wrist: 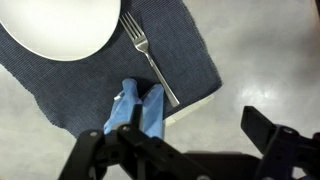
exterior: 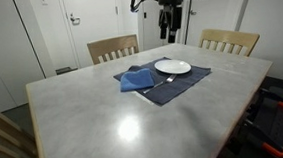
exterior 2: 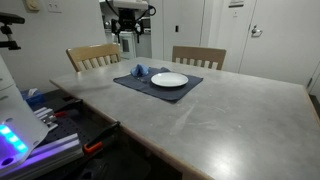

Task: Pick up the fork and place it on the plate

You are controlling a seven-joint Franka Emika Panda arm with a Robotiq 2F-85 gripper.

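Note:
The fork (wrist: 150, 58) is thin and silvery and lies on the dark blue placemat (wrist: 180, 30), between the white plate (wrist: 60, 25) and the crumpled blue napkin (wrist: 140, 110). In an exterior view the fork (exterior: 165, 82) shows as a faint sliver in front of the plate (exterior: 173, 66). The plate (exterior 2: 169, 80) has nothing on it. My gripper (wrist: 185, 140) is open and empty. It hangs high above the far side of the table in both exterior views (exterior: 170, 29) (exterior 2: 128, 34), well clear of the fork.
The grey table (exterior: 114, 116) carries only the placemat set. Two wooden chairs (exterior: 112, 48) (exterior: 229, 41) stand at the far side. Another chair back (exterior: 0, 139) is at the near corner. Equipment (exterior 2: 25, 125) sits beside the table.

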